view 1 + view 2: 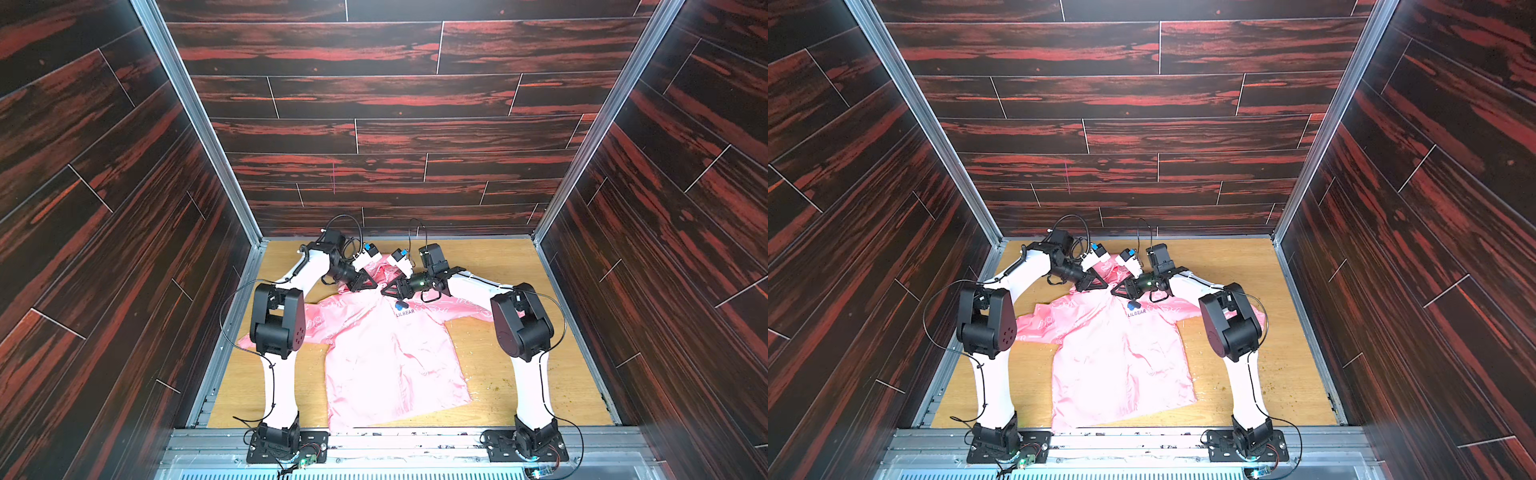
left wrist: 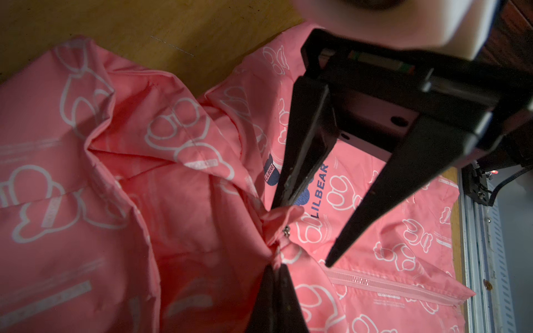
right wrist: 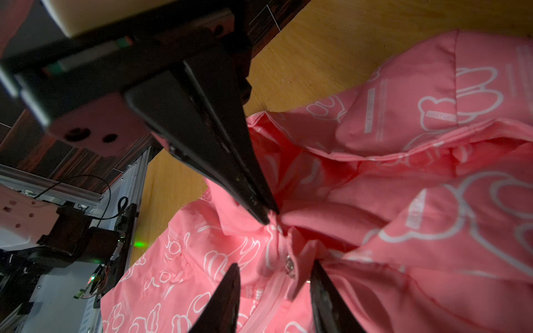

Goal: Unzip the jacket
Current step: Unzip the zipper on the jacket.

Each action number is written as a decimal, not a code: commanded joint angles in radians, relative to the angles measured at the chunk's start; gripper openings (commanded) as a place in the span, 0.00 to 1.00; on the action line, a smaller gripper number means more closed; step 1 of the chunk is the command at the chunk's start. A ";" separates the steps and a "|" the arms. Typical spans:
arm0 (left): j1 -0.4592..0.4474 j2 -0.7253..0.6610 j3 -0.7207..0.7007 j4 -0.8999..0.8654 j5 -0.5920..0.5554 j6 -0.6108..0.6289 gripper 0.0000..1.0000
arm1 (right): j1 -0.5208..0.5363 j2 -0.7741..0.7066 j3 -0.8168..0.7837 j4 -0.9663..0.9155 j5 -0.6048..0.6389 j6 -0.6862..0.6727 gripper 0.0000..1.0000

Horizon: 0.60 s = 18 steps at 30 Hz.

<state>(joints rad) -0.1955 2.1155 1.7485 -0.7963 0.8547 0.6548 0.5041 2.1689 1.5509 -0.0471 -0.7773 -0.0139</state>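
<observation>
The pink jacket (image 1: 386, 361) lies front up and zipped on the wooden table (image 1: 511, 374), hood toward the far wall, the left gripper (image 2: 275, 268) pressed together pinching collar fabric at the neck, the right gripper (image 3: 275, 263) spread astride a small metal fastener (image 3: 289, 265) there

Shiny pink jacket (image 1: 386, 357) — flat, zipped, hood bunched

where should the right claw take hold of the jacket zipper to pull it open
Probably the small metal piece topping the zipper of the jacket, beside the collar fabric that the left claw pinches. Come from above, right claw astride the zipper line: it faces up, between the open jaws.
</observation>
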 commanded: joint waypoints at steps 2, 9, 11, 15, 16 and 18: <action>-0.006 -0.067 0.012 -0.047 0.041 0.029 0.00 | -0.030 0.077 0.051 -0.033 -0.082 -0.036 0.39; -0.006 -0.065 0.026 -0.050 0.048 0.030 0.00 | -0.035 0.094 0.043 -0.020 -0.198 -0.038 0.35; -0.007 -0.063 0.031 -0.050 0.051 0.029 0.00 | -0.035 0.091 0.032 0.001 -0.214 -0.030 0.35; -0.008 -0.061 0.039 -0.052 0.053 0.028 0.00 | -0.035 0.096 0.035 0.011 -0.226 -0.034 0.35; -0.009 -0.061 0.039 -0.052 0.052 0.029 0.00 | -0.035 0.098 0.039 0.008 -0.225 -0.039 0.35; -0.009 -0.061 0.040 -0.056 0.052 0.029 0.00 | -0.035 0.114 0.059 -0.008 -0.227 -0.051 0.35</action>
<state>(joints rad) -0.1967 2.1139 1.7580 -0.8223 0.8646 0.6662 0.4656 2.2234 1.5852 -0.0441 -0.9714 -0.0441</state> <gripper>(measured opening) 0.053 0.348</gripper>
